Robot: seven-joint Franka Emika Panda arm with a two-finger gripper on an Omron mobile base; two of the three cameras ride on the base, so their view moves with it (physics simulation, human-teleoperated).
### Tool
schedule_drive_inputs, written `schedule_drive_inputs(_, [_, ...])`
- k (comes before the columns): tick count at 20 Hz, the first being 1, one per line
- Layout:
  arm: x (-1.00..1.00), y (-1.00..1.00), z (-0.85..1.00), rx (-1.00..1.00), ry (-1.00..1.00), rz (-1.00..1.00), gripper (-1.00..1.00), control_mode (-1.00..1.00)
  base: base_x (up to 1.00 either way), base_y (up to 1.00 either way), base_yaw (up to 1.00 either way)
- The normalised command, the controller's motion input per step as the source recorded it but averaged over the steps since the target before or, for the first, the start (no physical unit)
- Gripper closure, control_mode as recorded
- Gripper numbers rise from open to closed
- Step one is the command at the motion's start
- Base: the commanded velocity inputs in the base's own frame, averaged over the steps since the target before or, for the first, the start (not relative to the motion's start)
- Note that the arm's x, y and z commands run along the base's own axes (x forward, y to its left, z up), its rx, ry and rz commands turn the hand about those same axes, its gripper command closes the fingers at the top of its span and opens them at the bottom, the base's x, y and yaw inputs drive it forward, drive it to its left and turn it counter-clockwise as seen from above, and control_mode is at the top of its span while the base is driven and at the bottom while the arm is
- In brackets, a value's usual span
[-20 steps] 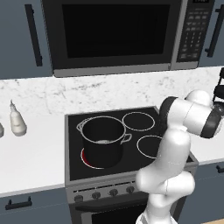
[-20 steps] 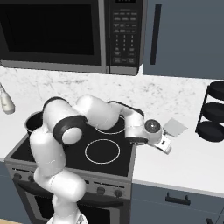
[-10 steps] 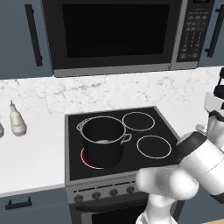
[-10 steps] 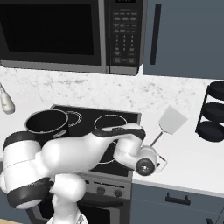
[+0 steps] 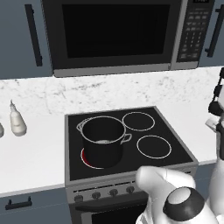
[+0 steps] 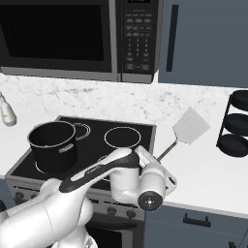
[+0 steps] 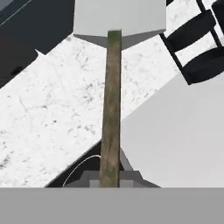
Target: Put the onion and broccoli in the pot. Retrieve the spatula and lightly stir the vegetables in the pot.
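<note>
Jaws clamped on the handle of the spatula point(image 7: 111, 109), we hold its pale blade up over the white counter point(image 6: 203, 169), right of the stove point(image 6: 97, 140). Our gripper point(image 7: 109, 177) sits well apart from the pot point(image 6: 52, 144) on the front-left burner.

microwave keypad point(image 6: 137, 35) markings blurred, unreadable

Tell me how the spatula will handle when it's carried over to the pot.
The spatula looks rigid, so it likely won't flop. Its broad blade on a thin handle may swing in the gripper. Held at the handle's end, it might pivot.
</note>
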Motion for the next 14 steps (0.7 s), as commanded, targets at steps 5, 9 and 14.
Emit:
schedule_drive_inputs(5, [-0.46,0.07,0.75,0.26,0.04,0.00,1.00,-1.00,0.00,0.00,0.00])
schedule_drive_inputs(9, [-0.31,0.21,0.47,0.33,0.12,0.00,1.00,-1.00,0.00,0.00,0.00])
schedule_drive_inputs(14, [-0.46,0.26,0.34,0.43,0.07,0.00,1.00,-1.00,0.00,0.00,0.00])
